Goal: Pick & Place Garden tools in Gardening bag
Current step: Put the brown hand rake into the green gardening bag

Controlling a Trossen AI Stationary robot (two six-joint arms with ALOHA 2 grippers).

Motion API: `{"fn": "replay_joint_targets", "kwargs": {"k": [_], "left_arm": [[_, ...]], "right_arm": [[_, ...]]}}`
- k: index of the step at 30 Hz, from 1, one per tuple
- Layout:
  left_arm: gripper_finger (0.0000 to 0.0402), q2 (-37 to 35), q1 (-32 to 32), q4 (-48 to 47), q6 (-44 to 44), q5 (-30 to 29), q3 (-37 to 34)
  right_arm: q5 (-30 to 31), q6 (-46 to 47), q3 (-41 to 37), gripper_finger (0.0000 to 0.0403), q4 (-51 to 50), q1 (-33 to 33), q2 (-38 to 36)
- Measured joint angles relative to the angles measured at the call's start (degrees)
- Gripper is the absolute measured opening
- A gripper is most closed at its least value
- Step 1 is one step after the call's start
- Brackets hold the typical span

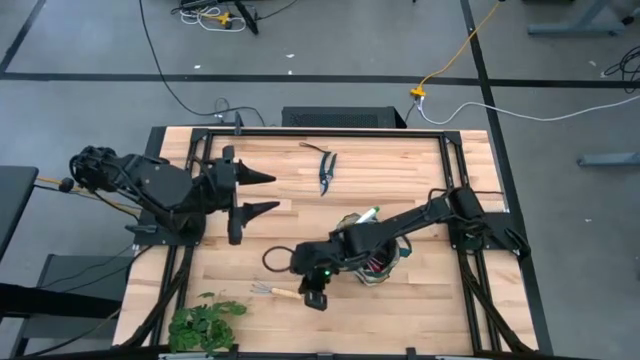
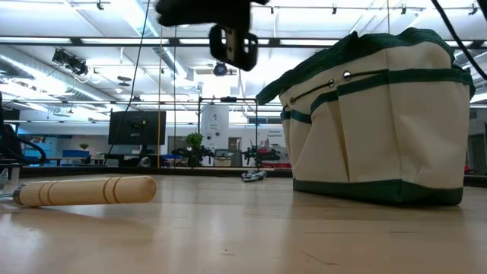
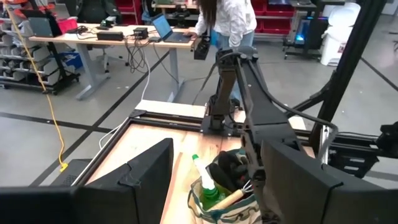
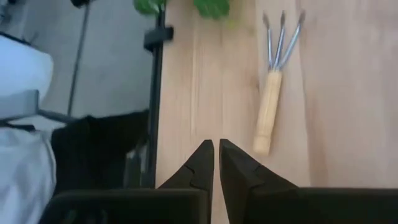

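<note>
right hand (image 4: 216, 163) nearly closed | hand rake (image 4: 272, 93) just beside, untouched

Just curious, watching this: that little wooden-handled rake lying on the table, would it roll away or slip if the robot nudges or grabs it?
The hand rake has a round, smooth wooden handle, so it could slip. Its splayed metal prongs lie flat on the table, which probably stops it rolling far. It looks stiff and likely light.
</note>
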Motion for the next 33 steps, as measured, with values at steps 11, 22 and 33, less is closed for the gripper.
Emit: {"fn": "replay_joint_targets", "kwargs": {"k": [11,22,33], "left_arm": [[0.0250,0.47,0.13,0.22,-0.04,-0.98,0.00],[0.0250,0.32,-1.29,1.92,-4.28,1.23,-0.02],[0.0250,4.36,-9.40,-19.72,-20.10,1.49,-0.02]], "right_arm": [[-0.99,-3.51,-0.01,0.0029,4.47,-2.11,1.84],[2.85,-7.56,0.04,0.0029,-3.06,0.25,0.58],[16.45,-9.23,0.11,0.0029,-16.02,1.65,-12.14]]}}
